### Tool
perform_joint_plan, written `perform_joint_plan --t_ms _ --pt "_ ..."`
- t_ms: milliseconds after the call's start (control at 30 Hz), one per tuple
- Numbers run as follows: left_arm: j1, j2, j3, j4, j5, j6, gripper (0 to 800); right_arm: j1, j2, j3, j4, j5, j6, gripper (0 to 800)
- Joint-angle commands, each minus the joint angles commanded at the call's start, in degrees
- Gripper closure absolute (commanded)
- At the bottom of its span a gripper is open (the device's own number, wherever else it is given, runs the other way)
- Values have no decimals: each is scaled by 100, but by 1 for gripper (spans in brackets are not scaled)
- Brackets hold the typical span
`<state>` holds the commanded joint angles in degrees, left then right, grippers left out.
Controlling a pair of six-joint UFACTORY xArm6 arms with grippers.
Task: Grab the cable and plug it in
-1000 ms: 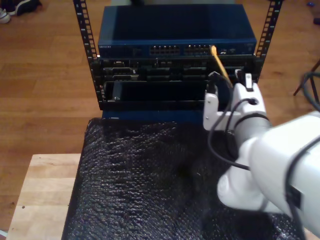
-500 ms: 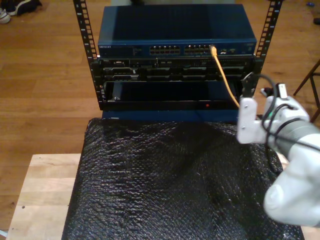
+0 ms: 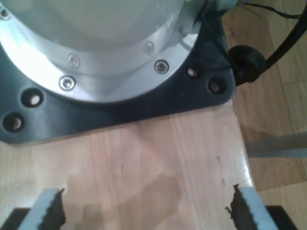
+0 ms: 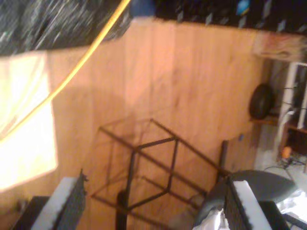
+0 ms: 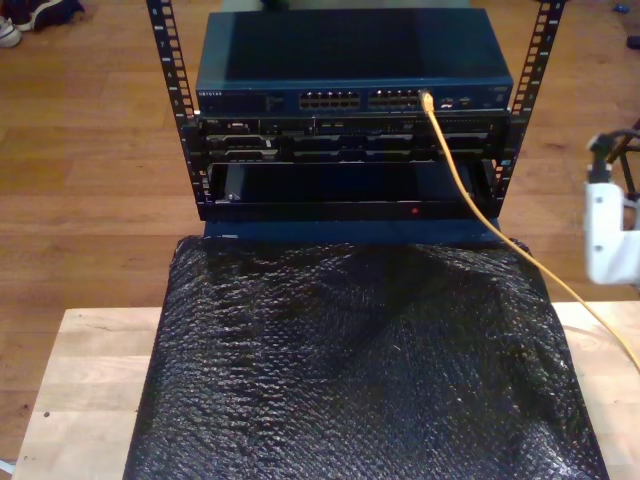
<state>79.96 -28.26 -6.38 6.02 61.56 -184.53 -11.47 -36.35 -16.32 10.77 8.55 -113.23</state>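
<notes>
Soft-focus, motion-blurred second wrist view

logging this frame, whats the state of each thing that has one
cable: plugged into the blue switch, trailing off the exterior view's right
my first end effector: open, holding nothing
my second end effector: open, holding nothing
black mat: lying flat on the table

Network switch (image 5: 355,62) sits on top of the rack (image 5: 350,150), far end of the exterior view. Cable (image 5: 470,195) is plugged into a switch port right of centre, runs down past the rack front, then across the far right corner of the mat (image 5: 350,370) lying on the wooden table (image 5: 85,390), near side.
</notes>
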Motion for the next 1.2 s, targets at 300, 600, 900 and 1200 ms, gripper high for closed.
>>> perform_joint_plan --t_ms 300,600,900,1200 --pt "0 0 0 0 0 0 0 -1732 -870 -53 -9 1943 -1407 82" --pt "0 0 0 0 0 0 0 -3121 -1336 -290 -35 3736 -2497 1" --pt "0 0 0 0 0 0 0 -4290 -1969 62 -53 4457 -3930 1" --pt "0 0 0 0 0 0 0 -5767 -1934 466 -290 4695 -5345 0"
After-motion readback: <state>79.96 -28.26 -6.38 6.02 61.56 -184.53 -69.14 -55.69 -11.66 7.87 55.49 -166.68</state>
